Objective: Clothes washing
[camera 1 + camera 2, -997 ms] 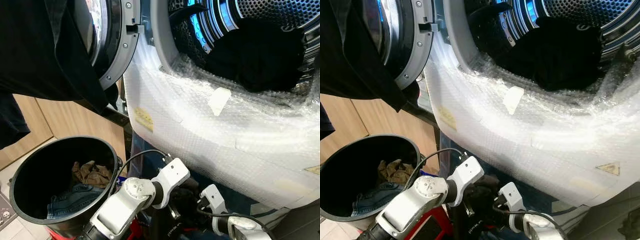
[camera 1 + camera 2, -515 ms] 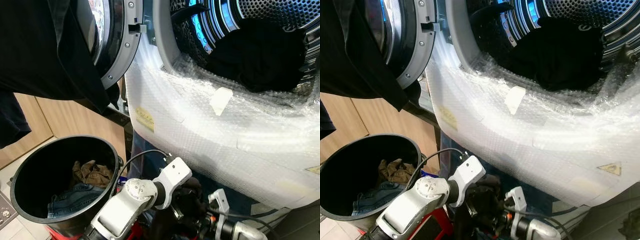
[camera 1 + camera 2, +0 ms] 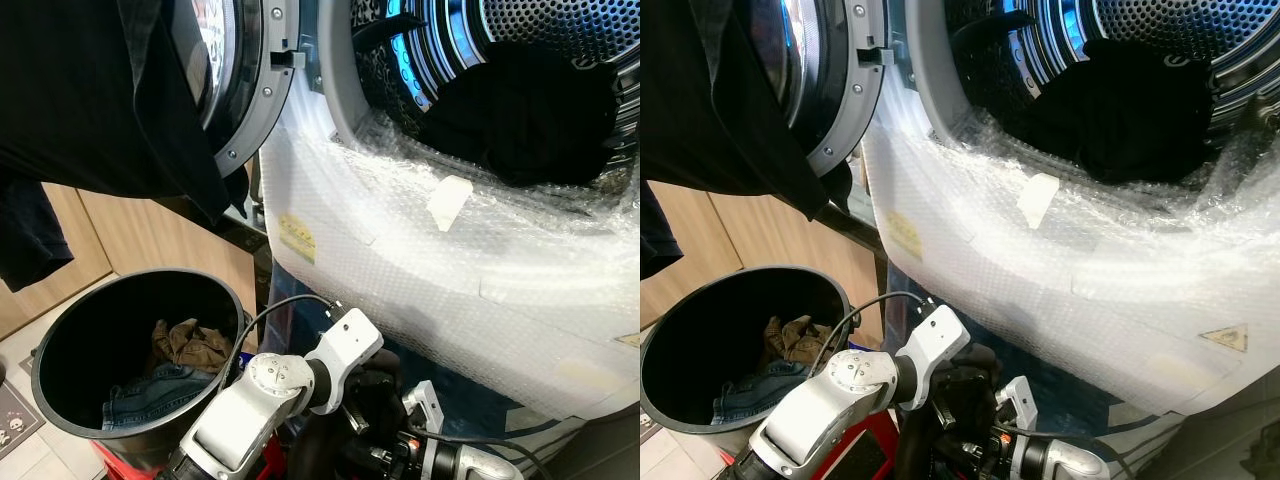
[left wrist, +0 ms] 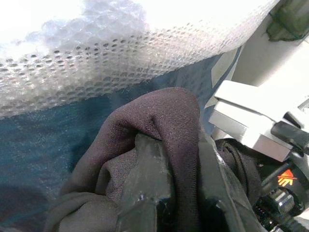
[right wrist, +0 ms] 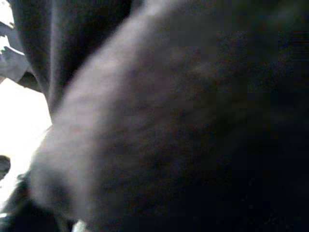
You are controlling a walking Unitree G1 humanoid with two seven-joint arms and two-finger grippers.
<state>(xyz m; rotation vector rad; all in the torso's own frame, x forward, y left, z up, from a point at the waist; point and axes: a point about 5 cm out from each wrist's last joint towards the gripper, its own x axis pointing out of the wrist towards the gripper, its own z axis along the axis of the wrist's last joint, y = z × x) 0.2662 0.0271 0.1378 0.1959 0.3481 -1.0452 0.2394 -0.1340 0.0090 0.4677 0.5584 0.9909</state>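
Two garments lie in the black bin [image 3: 60, 395] at the lower left: a crumpled brown cloth [image 3: 188, 343] and, just beside it, a blue denim piece [image 3: 150, 385]. One dark garment [image 3: 520, 115] sits heaped inside the drum of the washing machine [image 3: 420, 70], and one black cloth [image 3: 90, 100] hangs over the open round door [image 3: 250, 90]. A third dark, purplish-brown garment [image 4: 159, 140] is bunched low in front of the machine, where the left gripper [image 4: 166, 193] has its black fingers pinched onto a fold of it. The right gripper [image 3: 400, 455] is beside it, pressed into the same cloth; whether its fingers are spread or closed cannot be made out. Bubble wrap [image 3: 430, 270] covers the machine's front below the opening. Wooden panels [image 3: 120, 240] stand behind the bin, with pale floor tiles [image 3: 20, 455] underneath.
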